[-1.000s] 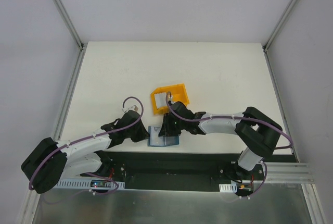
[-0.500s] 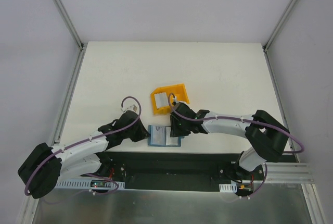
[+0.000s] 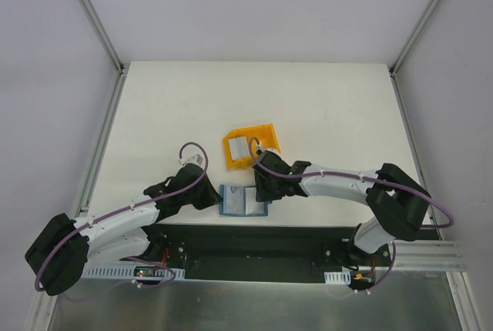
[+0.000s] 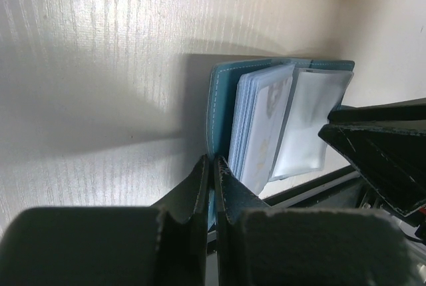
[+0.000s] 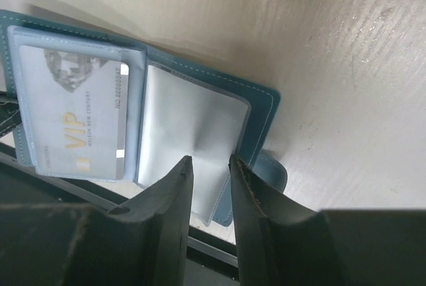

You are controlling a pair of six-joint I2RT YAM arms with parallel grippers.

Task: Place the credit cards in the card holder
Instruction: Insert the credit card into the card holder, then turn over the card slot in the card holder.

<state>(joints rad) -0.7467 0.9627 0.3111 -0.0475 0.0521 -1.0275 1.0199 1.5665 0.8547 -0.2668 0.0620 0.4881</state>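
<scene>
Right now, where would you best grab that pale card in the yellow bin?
Probably from straight above, pinching the card across its two long edges. It seems to lie flat inside the yellow bin, whose raised rim would block a tool coming in sideways.

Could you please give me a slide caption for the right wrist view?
Right gripper, jaws slightly apart, over an empty sleeve of the open card holder; VIP card alongside.

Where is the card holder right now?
Top view: the card holder lies open at the near edge of the table, between the left gripper and right gripper.
</scene>
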